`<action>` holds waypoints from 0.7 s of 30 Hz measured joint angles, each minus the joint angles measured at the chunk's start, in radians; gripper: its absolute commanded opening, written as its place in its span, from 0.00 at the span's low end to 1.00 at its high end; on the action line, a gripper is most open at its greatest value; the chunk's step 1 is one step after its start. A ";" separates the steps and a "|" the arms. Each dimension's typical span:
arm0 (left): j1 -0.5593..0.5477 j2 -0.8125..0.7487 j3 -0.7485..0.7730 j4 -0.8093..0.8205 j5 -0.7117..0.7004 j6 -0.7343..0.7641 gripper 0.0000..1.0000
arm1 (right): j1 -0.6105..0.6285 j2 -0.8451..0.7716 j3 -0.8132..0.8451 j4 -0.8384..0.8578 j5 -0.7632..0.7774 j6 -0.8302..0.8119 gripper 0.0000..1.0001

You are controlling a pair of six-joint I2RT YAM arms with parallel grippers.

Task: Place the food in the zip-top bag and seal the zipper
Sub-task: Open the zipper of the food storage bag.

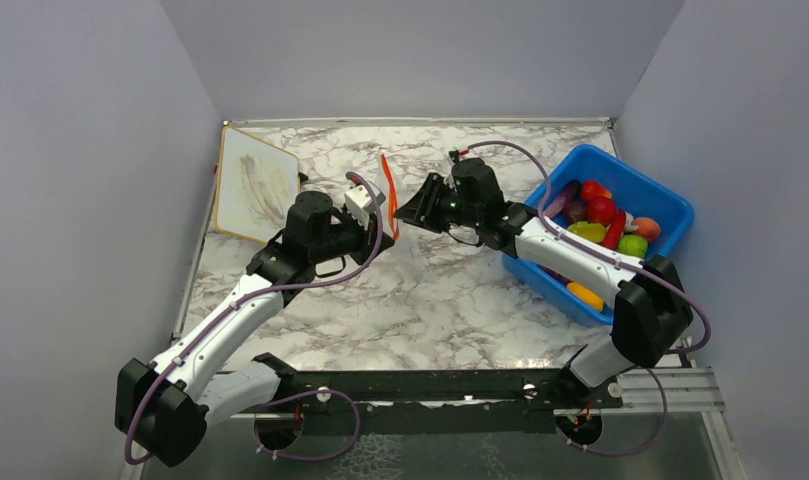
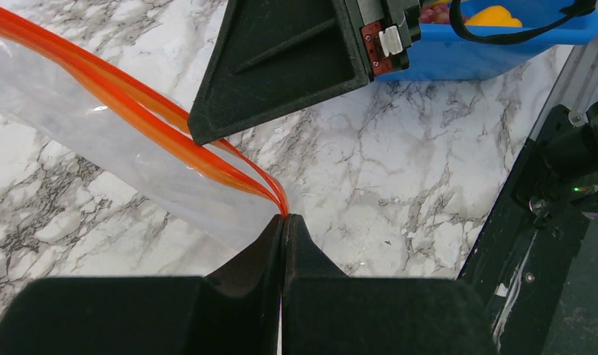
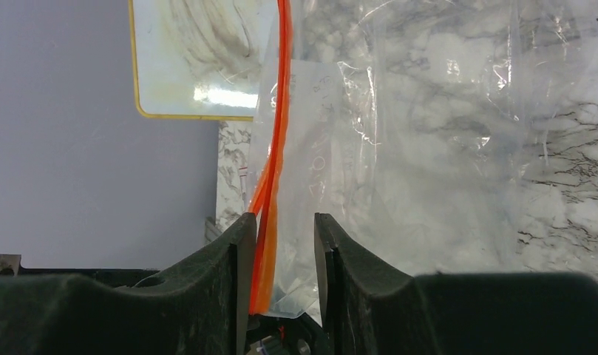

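The clear zip-top bag (image 3: 399, 148) hangs between my two grippers, above the marble table. Its orange-red zipper (image 1: 387, 185) runs upright in the top view. My left gripper (image 2: 283, 218) is shut on one end of the zipper (image 2: 140, 111), with the bag (image 2: 89, 126) spreading off to the left. My right gripper (image 3: 279, 222) is open, its jaws astride the zipper (image 3: 281, 111) and the bag's edge, and the strip lies close to the left finger. In the top view the left gripper (image 1: 383, 222) and right gripper (image 1: 408, 212) almost meet. The food (image 1: 600, 212) lies in the blue bin.
The blue bin (image 1: 648, 185) stands at the right edge of the table, under my right arm. It also shows in the left wrist view as the blue bin (image 2: 503, 37). A white board with a yellow rim (image 1: 252, 185) lies at the back left. Grey walls close in on three sides.
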 measured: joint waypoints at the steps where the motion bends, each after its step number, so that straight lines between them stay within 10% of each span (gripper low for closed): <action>1: 0.000 0.000 0.000 0.000 0.000 0.000 0.00 | 0.002 -0.003 0.000 -0.005 0.004 -0.003 0.32; 15: -0.006 0.000 0.000 -0.001 0.000 0.000 0.00 | 0.031 -0.005 0.023 -0.080 0.049 -0.065 0.23; 21: -0.011 0.000 0.000 -0.001 0.000 0.000 0.00 | 0.032 0.023 0.060 -0.081 0.061 -0.090 0.01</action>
